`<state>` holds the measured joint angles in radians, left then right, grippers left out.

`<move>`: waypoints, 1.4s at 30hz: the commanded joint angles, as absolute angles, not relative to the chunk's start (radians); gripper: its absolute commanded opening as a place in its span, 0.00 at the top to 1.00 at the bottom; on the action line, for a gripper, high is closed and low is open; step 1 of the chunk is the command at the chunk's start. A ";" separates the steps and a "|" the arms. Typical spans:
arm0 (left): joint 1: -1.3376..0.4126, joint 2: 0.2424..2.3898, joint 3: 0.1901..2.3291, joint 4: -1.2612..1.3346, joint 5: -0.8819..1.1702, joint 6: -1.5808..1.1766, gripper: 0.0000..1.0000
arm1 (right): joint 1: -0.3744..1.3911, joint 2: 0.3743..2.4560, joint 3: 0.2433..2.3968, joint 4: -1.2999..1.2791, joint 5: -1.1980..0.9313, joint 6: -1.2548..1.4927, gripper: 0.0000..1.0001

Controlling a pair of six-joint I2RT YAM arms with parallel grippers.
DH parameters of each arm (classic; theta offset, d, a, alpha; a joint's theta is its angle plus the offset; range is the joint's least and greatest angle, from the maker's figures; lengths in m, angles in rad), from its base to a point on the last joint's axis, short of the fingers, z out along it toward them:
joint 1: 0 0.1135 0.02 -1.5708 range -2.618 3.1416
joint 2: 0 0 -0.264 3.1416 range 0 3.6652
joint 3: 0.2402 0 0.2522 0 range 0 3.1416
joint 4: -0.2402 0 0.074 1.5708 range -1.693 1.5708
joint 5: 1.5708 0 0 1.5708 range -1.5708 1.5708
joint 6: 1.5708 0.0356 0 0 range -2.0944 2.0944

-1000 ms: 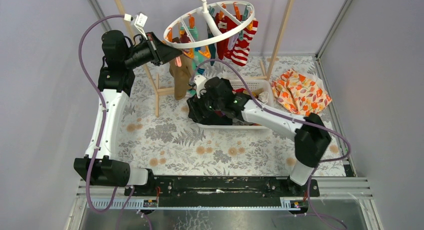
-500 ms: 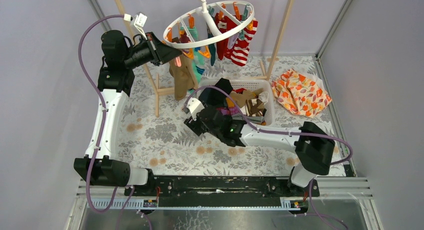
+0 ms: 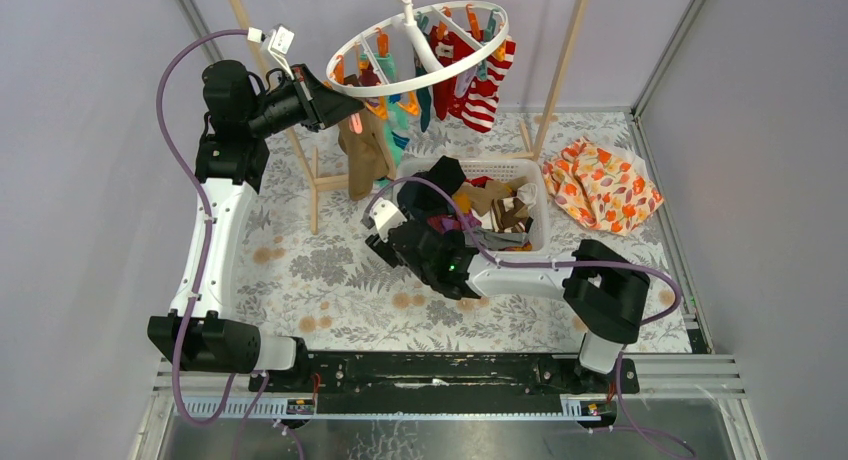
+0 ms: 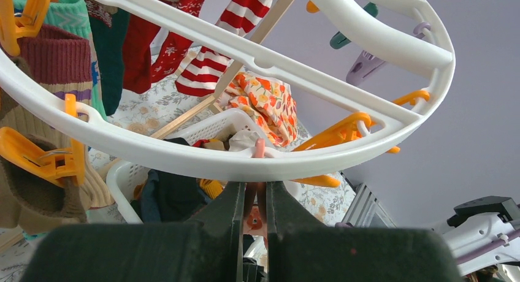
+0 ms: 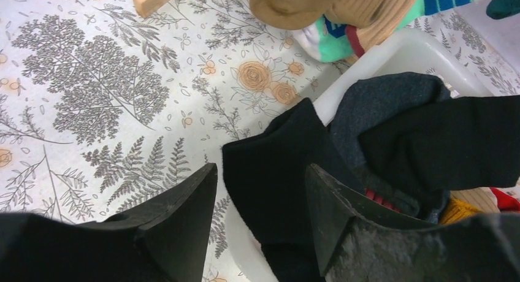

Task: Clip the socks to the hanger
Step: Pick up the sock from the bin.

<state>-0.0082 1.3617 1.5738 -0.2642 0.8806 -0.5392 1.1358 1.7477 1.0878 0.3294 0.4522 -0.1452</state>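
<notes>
The white ring hanger (image 3: 350, 52) hangs at the back with red-and-white striped (image 3: 487, 95), teal and tan socks (image 3: 362, 155) clipped on. My left gripper (image 3: 345, 105) is under the ring's near-left rim (image 4: 184, 162), shut (image 4: 254, 193) on a pink clip (image 4: 259, 150). My right gripper (image 3: 408, 218) is open and low at the white basket's left end. In the right wrist view its fingers (image 5: 260, 190) straddle, without closing on, a black sock (image 5: 279, 171) that drapes over the basket rim (image 5: 392, 55). More socks lie in the basket.
The white basket (image 3: 520, 168) holds several mixed socks. An orange-and-white patterned cloth (image 3: 600, 185) lies at the back right. Wooden frame poles (image 3: 560, 70) stand on both sides of the hanger. Grey walls close in the flowered table.
My right gripper has turned and come down a little at the basket's near-left corner. The left arm and hanger have not moved.
</notes>
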 commanded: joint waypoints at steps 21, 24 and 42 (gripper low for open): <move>-0.002 1.338 1.564 -0.273 0.919 -0.534 1.00 | 1.172 1.769 1.111 0.437 0.577 -0.187 0.97; -0.002 1.335 1.559 -0.274 0.921 -0.534 1.00 | 1.172 1.723 1.095 0.446 0.572 -0.185 1.00; -0.002 1.334 1.516 -0.163 1.035 -0.617 1.00 | 0.779 1.420 1.033 0.606 -0.679 0.413 1.00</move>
<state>-0.0040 1.3502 1.5509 -0.2417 0.9230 -0.5549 0.8341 1.4128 0.9989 0.4744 -0.2188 0.1833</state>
